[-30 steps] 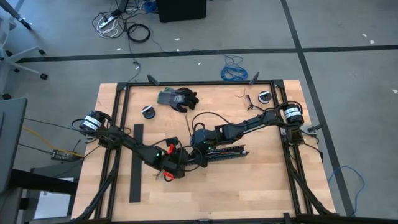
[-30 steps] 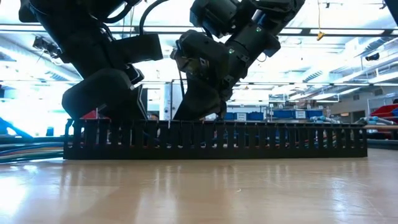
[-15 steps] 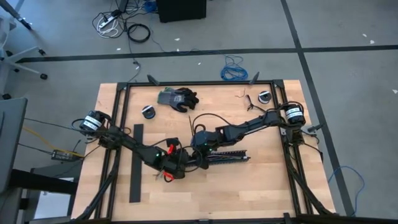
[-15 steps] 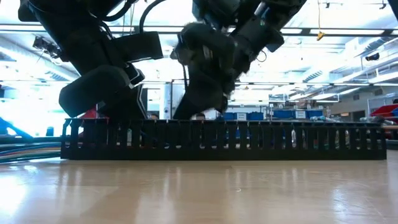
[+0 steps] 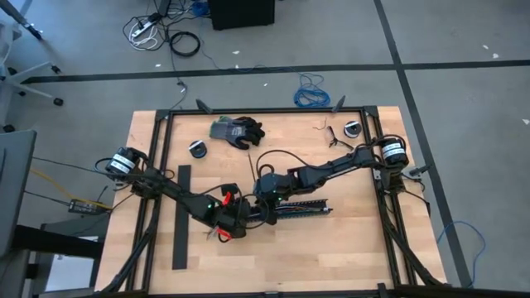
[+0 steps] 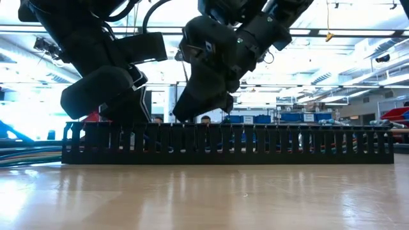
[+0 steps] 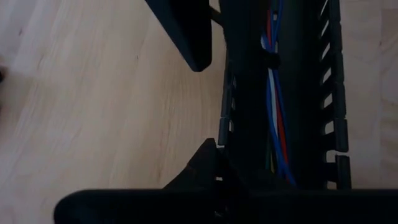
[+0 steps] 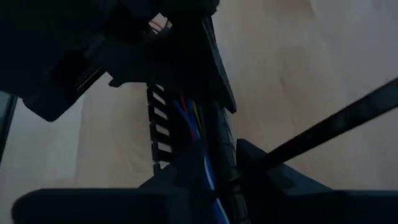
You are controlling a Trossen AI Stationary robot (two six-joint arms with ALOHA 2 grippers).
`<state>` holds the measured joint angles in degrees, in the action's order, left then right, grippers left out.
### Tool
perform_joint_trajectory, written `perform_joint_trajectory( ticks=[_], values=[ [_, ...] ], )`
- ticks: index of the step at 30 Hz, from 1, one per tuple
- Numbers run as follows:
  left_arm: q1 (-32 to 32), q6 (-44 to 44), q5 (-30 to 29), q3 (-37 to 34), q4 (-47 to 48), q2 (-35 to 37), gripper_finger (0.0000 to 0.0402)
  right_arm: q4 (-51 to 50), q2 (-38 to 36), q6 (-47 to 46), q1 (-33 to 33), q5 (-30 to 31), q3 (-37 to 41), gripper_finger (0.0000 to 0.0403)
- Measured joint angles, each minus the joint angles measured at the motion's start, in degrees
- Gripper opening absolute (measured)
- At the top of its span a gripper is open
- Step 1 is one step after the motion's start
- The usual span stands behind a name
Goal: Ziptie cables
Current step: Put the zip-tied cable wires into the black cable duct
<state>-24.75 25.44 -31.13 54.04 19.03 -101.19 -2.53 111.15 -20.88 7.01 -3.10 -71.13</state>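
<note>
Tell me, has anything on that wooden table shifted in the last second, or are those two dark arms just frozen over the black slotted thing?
The right gripper has lifted off the black slotted plastic channel, and the channel slid a little toward the table's right side. The left gripper stayed shut at the channel's left end. The thin multicoloured cables lie inside the channel. The dark work glove and the flat black strip did not move.

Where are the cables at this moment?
The cables lie inside the black slotted channel, which rests on the wooden table near its middle in the high view, with both arms bent over its left end.
</note>
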Motion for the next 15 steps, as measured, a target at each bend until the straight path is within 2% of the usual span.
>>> perform_joint_trajectory(
  ticks=[7,15],
  values=[
    [-0.02,0.09,0.08,0.0,0.11,0.0,0.0,-1.83,0.07,0.77,0.0,2.26,0.02,0.0008],
    [-0.04,0.29,0.09,0.0,0.11,-0.02,0.0,-1.85,0.09,-1.46,0.14,2.86,0.02,0.0001]
  ],
)
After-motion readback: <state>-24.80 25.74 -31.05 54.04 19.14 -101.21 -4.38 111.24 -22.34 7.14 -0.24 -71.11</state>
